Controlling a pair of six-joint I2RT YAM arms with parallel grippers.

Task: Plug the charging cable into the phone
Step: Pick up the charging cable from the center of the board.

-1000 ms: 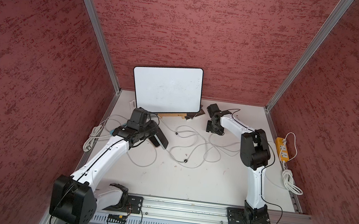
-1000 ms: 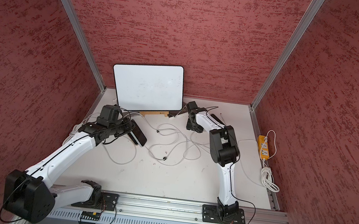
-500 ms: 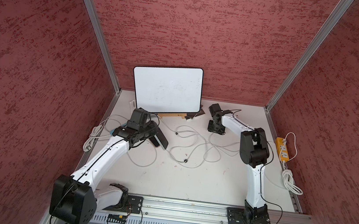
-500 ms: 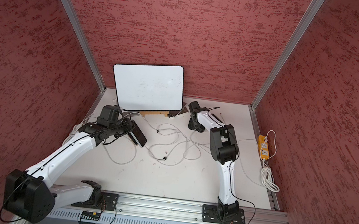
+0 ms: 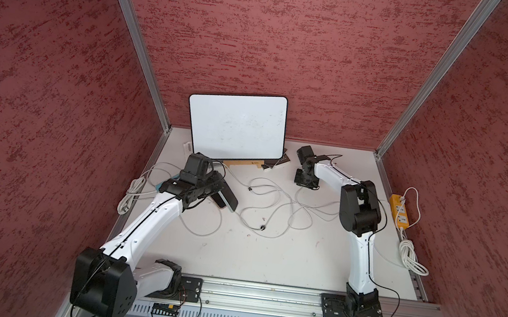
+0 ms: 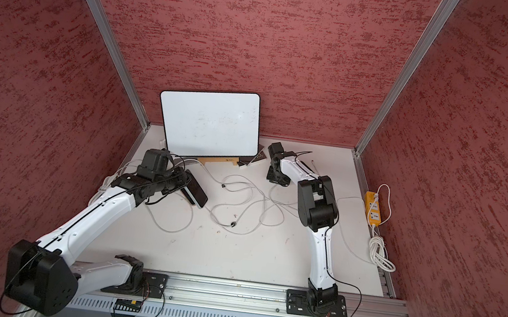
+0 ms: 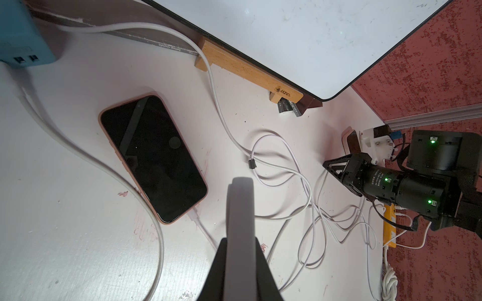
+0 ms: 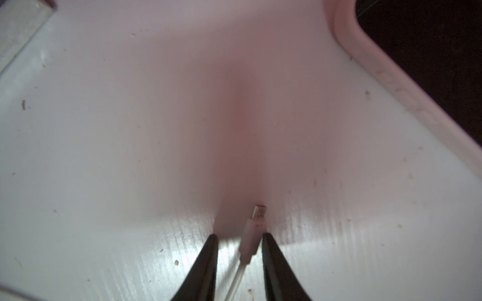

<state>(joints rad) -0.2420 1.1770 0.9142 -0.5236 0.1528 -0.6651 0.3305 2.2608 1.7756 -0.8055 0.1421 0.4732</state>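
Aluminium rail (image 5: 263,292) at the near edge of the white table (image 5: 267,258) carries both arm bases. Beyond it, loose white cables (image 5: 275,214) lie looped across mid-table; a yellow power strip (image 5: 399,211) sits at the right edge.

Left gripper (image 7: 240,187): jaws closed on a phone, poised above the table's left side. Beside it in the left wrist view, an orange-cased phone (image 7: 154,159) lies flat, screen up and dark; a white lead (image 7: 200,229) meets its end nearest the gripper. A blue charger block (image 7: 23,39) sits near that phone.

Right gripper (image 8: 239,239): further back, low over the table, jaws partly open, straddling the charging cable (image 8: 240,273). The connector boot (image 8: 251,237) sits close to one finger with a gap at the other; no firm grip is shown. The metal plug (image 8: 259,212) projects past the fingertips (image 8: 211,245) and rests on the table. The pink-cased phone (image 8: 430,52) lies flat, near the plug but apart from it.

Whiteboard (image 5: 237,125) on a wooden base (image 7: 250,75) stands at the rear wall.
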